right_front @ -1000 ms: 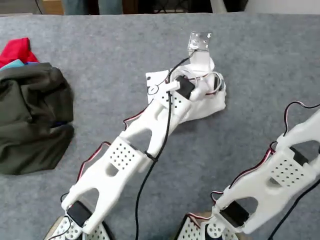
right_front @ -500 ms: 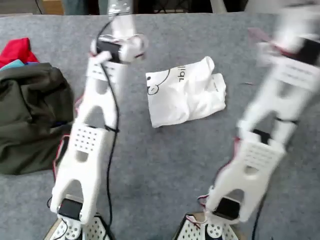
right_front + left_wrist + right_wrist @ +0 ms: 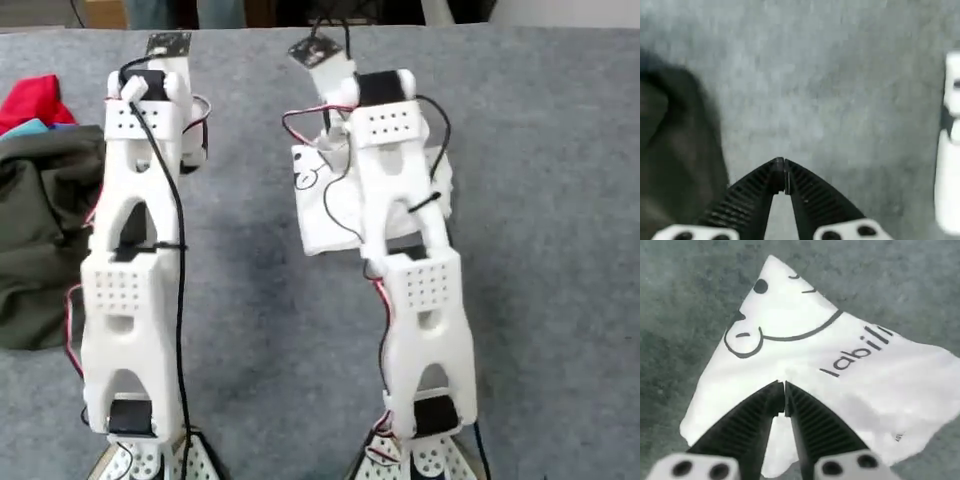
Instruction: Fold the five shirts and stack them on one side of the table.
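**Both tools closed while the white shirt is lying unfolded**

The white shirt (image 3: 322, 215) is lying loosely bunched (not neatly folded) on the grey surface (image 3: 540, 200), with its drawn face and dark lettering turned upward. The right arm (image 3: 400, 190) is stretching across this shirt and covering much of it in the high view. The right tool (image 3: 781, 386) is hanging over the shirt's printed side. Its two ribbed black fingers are pressing together and pinching nothing. Whether the tips are touching the cloth cannot be told.

The left tool (image 3: 779, 162) is hanging to the left of the white shirt and well apart from it, over bare surface. Its fingers are likewise pressing together with nothing between them.

Farther left of the white shirt, at the surface's edge, a dark olive shirt (image 3: 40, 210) is sitting in a slumped heap. The left arm (image 3: 135, 230) is standing between that heap and the white shirt. A red shirt (image 3: 35, 97) is peeking out from under the heap's far side, on the same side of the white shirt. A bit of light blue cloth (image 3: 27, 128) is showing where the red and the olive are meeting.
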### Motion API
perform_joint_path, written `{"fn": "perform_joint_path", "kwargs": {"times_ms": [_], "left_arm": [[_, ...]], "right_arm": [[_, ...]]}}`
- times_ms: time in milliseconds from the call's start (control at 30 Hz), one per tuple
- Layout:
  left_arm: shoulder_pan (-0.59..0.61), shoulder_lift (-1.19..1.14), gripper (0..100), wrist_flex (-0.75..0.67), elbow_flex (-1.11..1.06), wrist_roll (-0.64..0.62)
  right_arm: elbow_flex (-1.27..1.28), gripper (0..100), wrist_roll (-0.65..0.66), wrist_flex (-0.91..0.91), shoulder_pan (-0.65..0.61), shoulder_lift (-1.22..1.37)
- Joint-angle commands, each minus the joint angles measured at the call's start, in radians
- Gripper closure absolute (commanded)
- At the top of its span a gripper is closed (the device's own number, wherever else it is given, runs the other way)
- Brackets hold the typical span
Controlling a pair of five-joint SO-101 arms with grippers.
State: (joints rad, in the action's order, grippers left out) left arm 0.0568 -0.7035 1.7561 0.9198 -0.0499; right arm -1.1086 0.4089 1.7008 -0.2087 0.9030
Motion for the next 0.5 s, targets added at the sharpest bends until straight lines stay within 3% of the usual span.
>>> {"fn": "perform_joint_path", "kwargs": {"times_ms": [0, 100, 267, 467], "left_arm": [[-0.021, 0.235, 97, -0.02, -0.266, 0.003], [-0.064, 0.307, 97, -0.152, -0.519, -0.011], [-0.101, 0.334, 97, -0.502, -0.891, -0.135], [-0.079, 0.341, 97, -0.697, -1.055, -0.175]], "right_arm": [[-0.07, 98.5, 0.031, -0.012, -0.017, 0.027], [-0.124, 98.5, 0.081, -0.008, -0.018, 0.064], [-0.15, 98.5, 0.098, -0.006, 0.015, 0.116], [-0.148, 98.5, 0.255, 0.005, 0.084, 0.143]]}}
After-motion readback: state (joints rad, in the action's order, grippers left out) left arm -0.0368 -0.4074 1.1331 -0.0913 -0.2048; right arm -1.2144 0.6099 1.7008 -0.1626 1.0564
